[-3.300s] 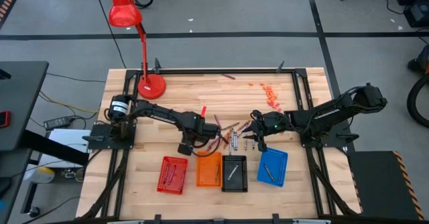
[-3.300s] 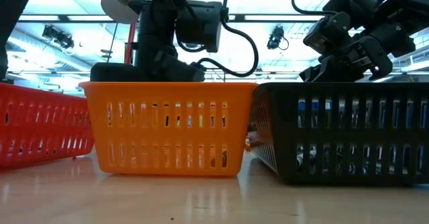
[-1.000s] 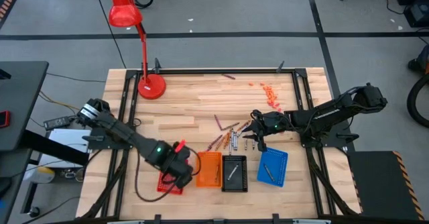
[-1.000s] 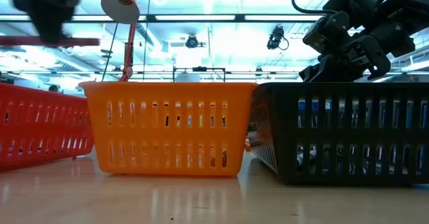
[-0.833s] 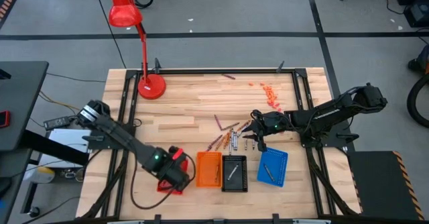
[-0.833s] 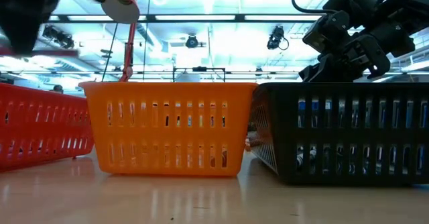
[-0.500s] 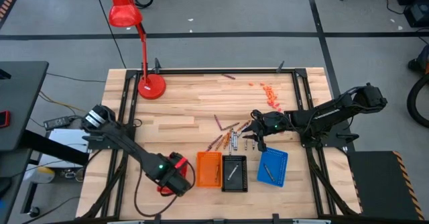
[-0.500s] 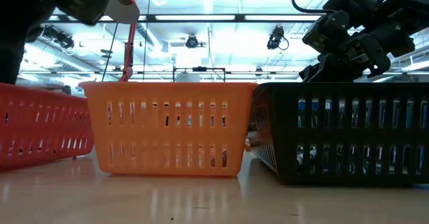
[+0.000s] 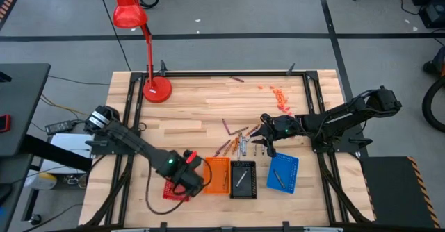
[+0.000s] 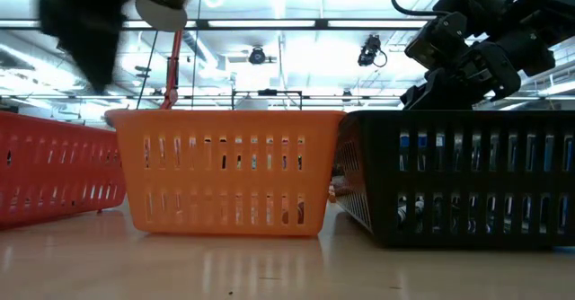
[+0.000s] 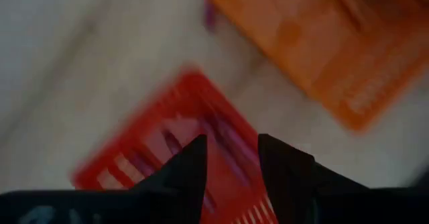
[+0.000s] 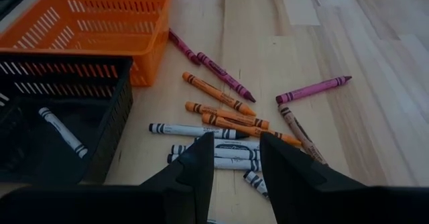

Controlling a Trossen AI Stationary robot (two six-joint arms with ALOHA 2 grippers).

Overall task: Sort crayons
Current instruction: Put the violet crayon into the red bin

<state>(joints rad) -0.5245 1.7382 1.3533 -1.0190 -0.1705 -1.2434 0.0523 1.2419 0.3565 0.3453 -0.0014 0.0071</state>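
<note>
While the left gripper point(image 9: 189, 179) hangs over the red rectangular mesh tray point(image 9: 171, 190) near the front edge of the desk, its two dark fingers point(image 11: 190, 167) stand spread with nothing between them; thin purple sticks, seemingly crayons, lie blurred on the tray floor below. The right gripper point(image 9: 261, 137) waits just above the loose crayons point(image 12: 224, 120), its fingers parted and empty too.

Outward from the red tray, the orange mesh tray point(image 9: 216, 175), the black mesh tray point(image 9: 243, 179) and the blue mesh tray point(image 9: 282, 173) stand in a row along the front edge. The unsorted heap lies on the bare wood just behind the orange and black trays: slim paper-wrapped cylinders in maroon, orange, white and pink, some touching, some crossing. One white crayon point(image 12: 61, 131) rests in the black tray.

The likely trouble lies in that heap. The sticks are round and smooth, so a pinch off-centre could roll one aside, and where they lie touching the fingers may catch two colours at once and carry a wrong one to a tray. The tray walls are light plastic lattice, so a low pass could nudge one out of line. A red lamp point(image 9: 135, 37) stands at the rear left corner.
</note>
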